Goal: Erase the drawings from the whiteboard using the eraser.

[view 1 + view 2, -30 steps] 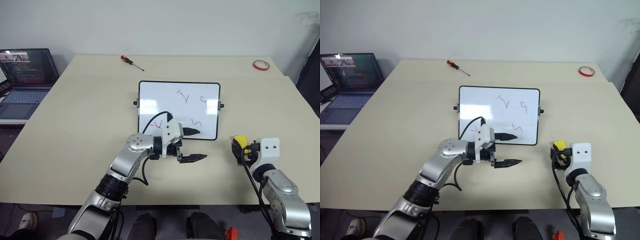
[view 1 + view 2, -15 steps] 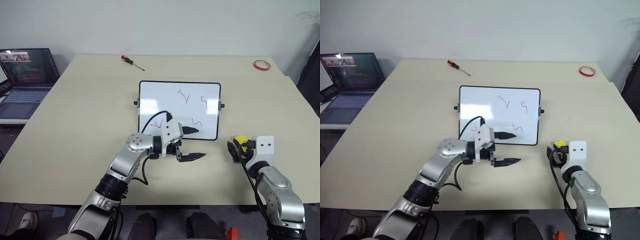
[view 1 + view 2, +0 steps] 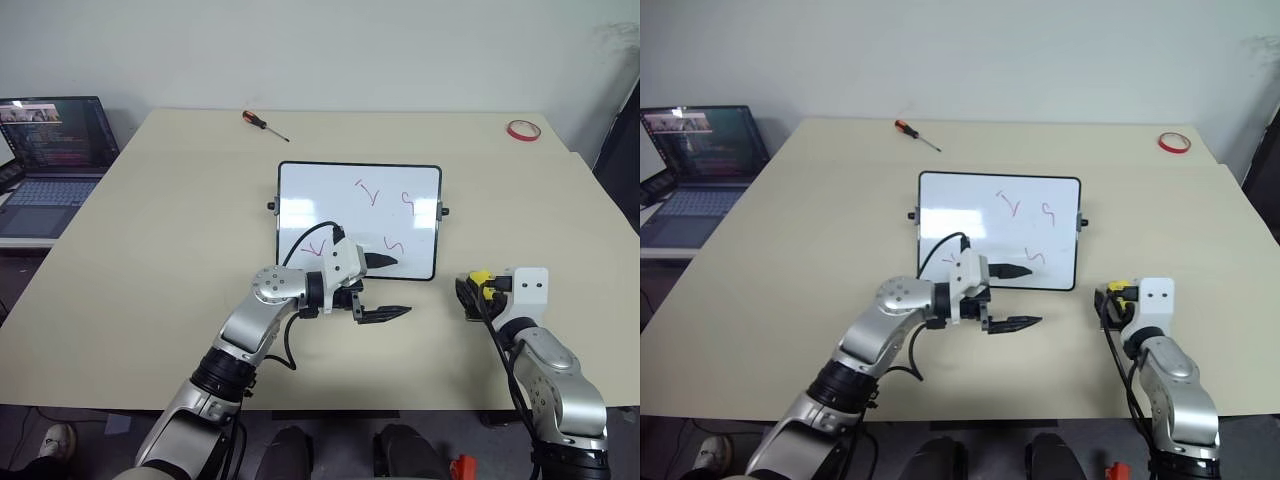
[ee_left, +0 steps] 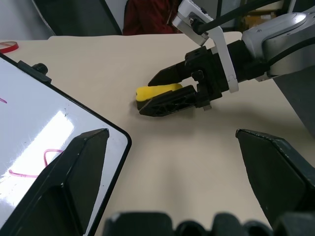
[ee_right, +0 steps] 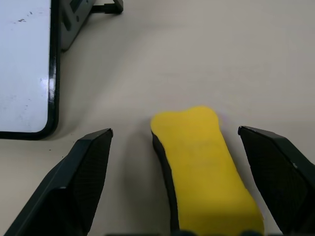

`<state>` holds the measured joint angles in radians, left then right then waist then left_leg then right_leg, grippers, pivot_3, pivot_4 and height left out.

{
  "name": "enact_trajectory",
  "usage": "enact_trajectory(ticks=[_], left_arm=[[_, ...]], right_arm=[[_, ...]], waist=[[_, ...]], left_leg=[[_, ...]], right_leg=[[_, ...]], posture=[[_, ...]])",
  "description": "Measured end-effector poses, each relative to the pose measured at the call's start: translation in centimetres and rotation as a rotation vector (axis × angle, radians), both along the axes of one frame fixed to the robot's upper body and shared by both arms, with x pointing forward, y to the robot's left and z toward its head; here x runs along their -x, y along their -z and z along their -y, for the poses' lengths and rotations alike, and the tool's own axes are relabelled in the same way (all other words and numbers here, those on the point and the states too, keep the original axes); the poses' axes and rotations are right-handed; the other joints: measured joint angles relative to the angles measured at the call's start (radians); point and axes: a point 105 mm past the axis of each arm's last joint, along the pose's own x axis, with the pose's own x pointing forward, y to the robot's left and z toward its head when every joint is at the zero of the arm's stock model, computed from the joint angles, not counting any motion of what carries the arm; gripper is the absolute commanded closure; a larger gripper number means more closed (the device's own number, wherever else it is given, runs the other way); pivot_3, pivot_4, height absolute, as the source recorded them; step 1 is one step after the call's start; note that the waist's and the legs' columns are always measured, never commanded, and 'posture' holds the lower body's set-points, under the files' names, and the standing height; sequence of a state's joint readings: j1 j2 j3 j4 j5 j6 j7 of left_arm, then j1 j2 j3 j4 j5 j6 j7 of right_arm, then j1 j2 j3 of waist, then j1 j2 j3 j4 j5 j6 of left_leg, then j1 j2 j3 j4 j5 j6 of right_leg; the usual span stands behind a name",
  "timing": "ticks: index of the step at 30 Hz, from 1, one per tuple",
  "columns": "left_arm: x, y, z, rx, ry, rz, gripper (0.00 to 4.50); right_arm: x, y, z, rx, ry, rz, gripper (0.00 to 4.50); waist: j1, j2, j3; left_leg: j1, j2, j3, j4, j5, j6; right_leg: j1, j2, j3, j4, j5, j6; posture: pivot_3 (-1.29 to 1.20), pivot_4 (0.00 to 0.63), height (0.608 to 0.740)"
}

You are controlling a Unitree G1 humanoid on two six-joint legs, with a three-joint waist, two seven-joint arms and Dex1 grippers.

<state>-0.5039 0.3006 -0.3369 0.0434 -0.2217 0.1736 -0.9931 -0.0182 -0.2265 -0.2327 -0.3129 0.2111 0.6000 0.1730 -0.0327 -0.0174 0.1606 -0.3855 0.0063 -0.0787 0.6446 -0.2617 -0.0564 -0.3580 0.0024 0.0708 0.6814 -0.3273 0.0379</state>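
Right gripper [image 4: 170, 91], jaws spread wide, straddles the yellow eraser [image 5: 204, 167] lying flat on the table [image 3: 150, 230] w/ its long axis along the fingers, just off the whiteboard [image 3: 320, 195] corner. Left gripper [image 3: 385, 288], also released, hangs farther away.

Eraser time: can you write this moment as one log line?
right gripper: open around eraser | left gripper: open by whiteboard | drawings: unerased
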Motion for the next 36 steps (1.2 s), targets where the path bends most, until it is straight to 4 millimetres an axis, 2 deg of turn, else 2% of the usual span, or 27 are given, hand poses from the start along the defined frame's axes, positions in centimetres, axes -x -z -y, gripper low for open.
enact_trajectory(ticks=[10,13,20,33,36], left_arm=[[0.0,-0.1,0.0,0.001,0.001,0.006,0.00],[0.0,-0.1,0.1,0.001,0.001,0.006,0.00],[-0.3,-0.5,0.4,0.009,0.003,0.030,0.00],[-0.4,-0.3,0.4,0.003,-0.001,0.033,0.00],[-1.1,-0.6,-0.1,0.009,-0.068,0.057,0.00]], right_arm=[[-0.1,0.3,0.2,-0.010,0.016,-0.013,0.02],[-0.1,0.3,0.3,-0.011,0.021,-0.012,0.63],[-0.2,0.6,0.5,-0.026,0.032,-0.019,3.17],[-0.2,0.5,0.6,-0.033,0.048,-0.015,3.24],[-0.3,-0.3,0.4,-0.001,0.052,0.020,3.24]], waist=[[0.000,0.000,0.000],[0.000,0.000,0.000],[0.000,0.000,0.000],[0.000,0.000,0.000],[-0.001,0.001,0.001]], left_leg=[[0.000,0.000,0.000,0.000,0.000,0.000],[0.000,0.000,0.000,0.000,0.000,0.000],[0.000,0.000,0.000,0.000,0.000,0.000],[0.000,0.000,0.000,0.000,0.000,0.000],[0.000,0.000,0.000,0.000,0.000,0.000]], right_leg=[[0.000,0.000,0.000,0.000,0.000,0.000],[0.000,0.000,0.000,0.000,0.000,0.000],[0.000,0.000,0.000,0.000,0.000,0.000],[0.000,0.000,0.000,0.000,0.000,0.000],[-0.001,0.000,0.000,0.000,0.000,0.000]], posture=[[0.00,0.150,0.740],[0.00,0.150,0.740],[0.00,0.150,0.740],[0.00,0.150,0.740],[0.00,0.150,0.740]])
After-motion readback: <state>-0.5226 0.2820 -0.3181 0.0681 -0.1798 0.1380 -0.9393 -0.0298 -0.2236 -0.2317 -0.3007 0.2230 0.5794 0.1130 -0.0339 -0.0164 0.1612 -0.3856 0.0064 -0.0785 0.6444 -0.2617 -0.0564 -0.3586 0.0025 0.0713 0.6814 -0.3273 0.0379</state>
